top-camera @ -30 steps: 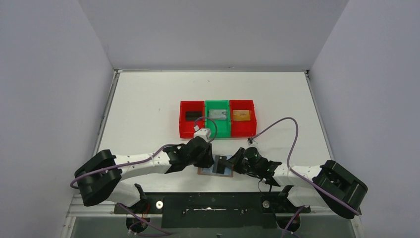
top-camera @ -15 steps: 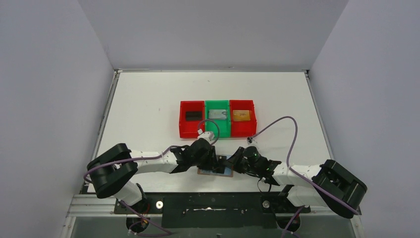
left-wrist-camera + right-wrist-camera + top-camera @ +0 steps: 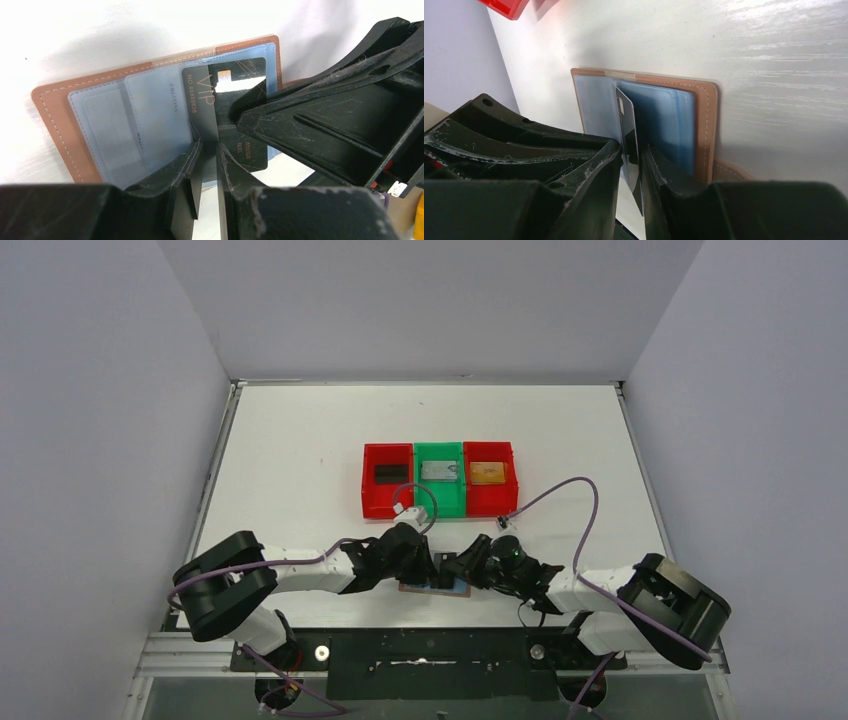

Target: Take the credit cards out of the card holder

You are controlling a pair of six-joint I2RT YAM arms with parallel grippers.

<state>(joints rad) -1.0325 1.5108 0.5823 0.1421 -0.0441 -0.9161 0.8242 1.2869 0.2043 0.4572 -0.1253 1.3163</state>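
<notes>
- White table (image 3: 300,440) sits inside grey walls, and both arms lie low along its near edge.
- At that near edge, the card holder (image 3: 55,130) lies open and flat, right between the two grippers. It is brown outside with pale blue pockets inside.
- The left gripper (image 3: 209,147) has its fingers close together, with only a thin slit between them. The tips are down at the blue pockets. I cannot tell if they pinch anything.
- The right gripper (image 3: 631,150) comes in from the other side. Its fingers are squeezed onto the black VIP card (image 3: 252,150), one finger on each face.
- That card is partway out of a pocket and tips up from the card holder.
- A purple cable (image 3: 585,502) loops up from the right arm.
- Farther back, three bins stand in a row, side by side: a left red bin (image 3: 385,506), a green bin (image 3: 452,506) and a right red bin (image 3: 490,504).
- A dark card (image 3: 386,473) lies in the left red bin, a grey card (image 3: 438,470) in the green bin and a gold card (image 3: 487,472) in the right red bin.
</notes>
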